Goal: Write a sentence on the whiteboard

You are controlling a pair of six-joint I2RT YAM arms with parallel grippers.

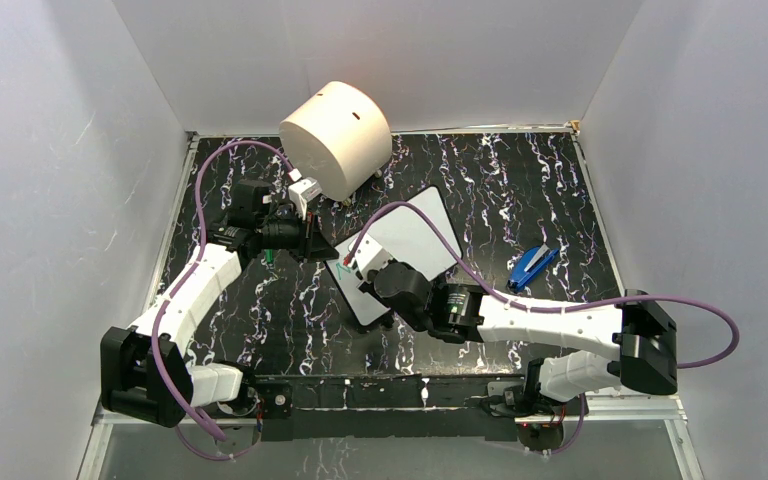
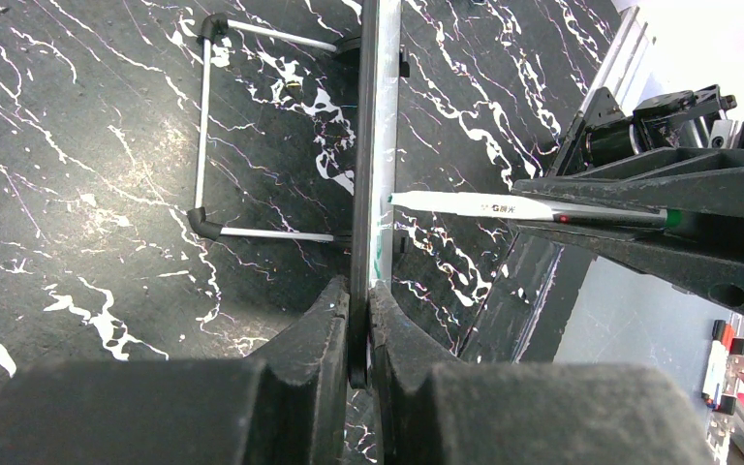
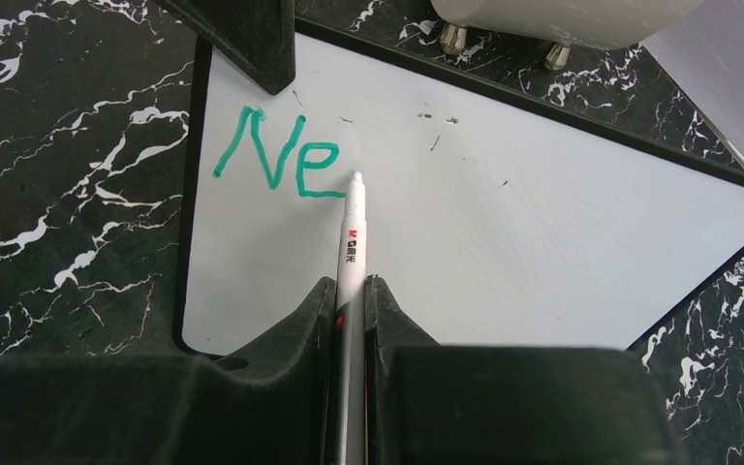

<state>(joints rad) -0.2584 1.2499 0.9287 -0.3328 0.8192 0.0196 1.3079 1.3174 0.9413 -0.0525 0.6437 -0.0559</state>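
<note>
Right wrist view: the right jaws are clamped on a white marker (image 3: 352,254) whose tip, just ahead of them, meets the whiteboard (image 3: 542,223) beside the sentence (image 3: 276,160), so far a green "Ne", while the left jaws pinch the board's edge, apparently steadying it.

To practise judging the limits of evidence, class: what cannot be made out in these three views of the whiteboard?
Right wrist view: the right hand, holding the marker, hides the near edge of the whiteboard; the top edge cuts off the cream cylinder.
Left wrist view: the whiteboard is edge-on in the left hand, so the lettering is unseen.
Top view: the lettering is too small to read, the blue object to identify.
</note>
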